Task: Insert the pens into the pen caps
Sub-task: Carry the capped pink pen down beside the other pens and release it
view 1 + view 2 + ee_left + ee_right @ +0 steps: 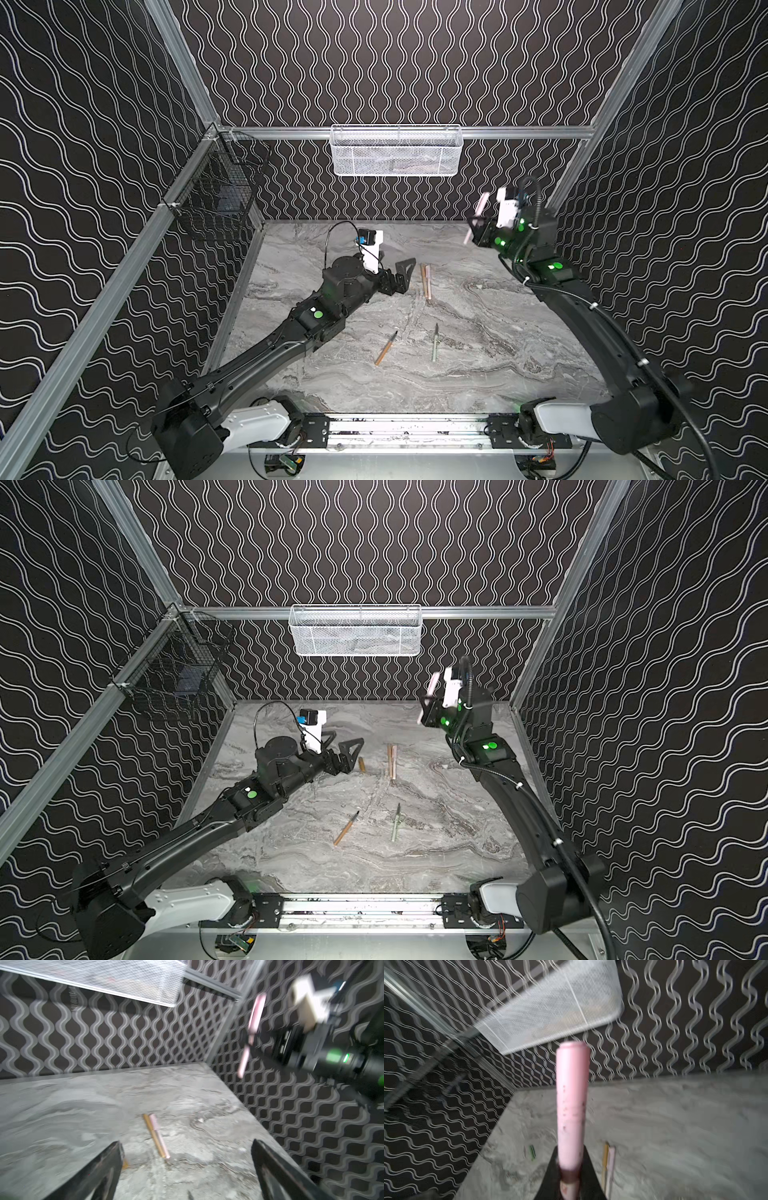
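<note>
Quick status from my end. R gripper (475, 223) is up in the air near the back-right corner. It's pinched tight on a pink pen (572, 1105) around its middle, w/ the pen tilted, one end poking up and the other down. That wrist cam is blurry, so I can't tell much more abt it.

L gripper (187, 1169) sits high over the marble table (498, 353), fingers (104, 1169) spread wide w/ nothing between them. Just beside it in a top view there's a tan-orange cap (362, 764) lying on the table. A bit to the right of that, a tan-orange + pink pair (426, 280) lies side by side, touching, and both look capped.

Closer to the front edge there's a tan-orange pen (386, 348) w/ its dark tip bare. Near it but apart is a pale green pen (434, 343), tip also bare.

R wrist cam also shows a short green tube (532, 1152) lying on the table. Prob a cap, but it's too blurry to say for sure.
</note>
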Robot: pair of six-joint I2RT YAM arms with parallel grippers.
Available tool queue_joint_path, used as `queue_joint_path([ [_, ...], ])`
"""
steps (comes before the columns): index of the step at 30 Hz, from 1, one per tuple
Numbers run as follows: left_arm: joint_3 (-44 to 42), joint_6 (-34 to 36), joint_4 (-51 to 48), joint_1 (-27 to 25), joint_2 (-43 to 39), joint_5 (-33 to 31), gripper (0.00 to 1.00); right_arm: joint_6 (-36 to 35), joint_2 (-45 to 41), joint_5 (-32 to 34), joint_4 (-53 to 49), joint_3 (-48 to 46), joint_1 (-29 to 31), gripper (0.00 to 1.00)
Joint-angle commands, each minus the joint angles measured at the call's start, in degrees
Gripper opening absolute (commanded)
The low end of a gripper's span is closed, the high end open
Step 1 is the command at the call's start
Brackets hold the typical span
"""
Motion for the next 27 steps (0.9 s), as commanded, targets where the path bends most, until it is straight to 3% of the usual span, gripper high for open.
queue_joint_path([
  [1, 1.6, -2.5, -5.8, 0.6, 1.2, -7.5, 0.98, 1.0, 5.3, -5.9, -5.2, -2.7, -1.9, 0.0],
  [8, 3.3, 0.5, -8.1, 0.8, 2.6, -10.0, 0.98, -1.1, 23.8, -11.6, -10.6, 0.9, -2.1, 0.03],
  [13, 3.4, 1.5, -8.5, 1.5, 2.9, -11.7, 0.98, -1.9, 33.8, -11.6, -13.6, 5.3, -1.4, 0.06],
  [21, 3.6, 2.7, -8.4, 2.3, 3.4, -11.8, 0.98, -2.5, 40.4, -11.2, -14.9, 8.5, -0.8, 0.13],
  [27, 4.1, 3.1, -8.6, 3.1, 4.4, -11.7, 0.98, -1.8, 40.9, -10.4, -14.4, 7.7, -0.8, 0.26],
])
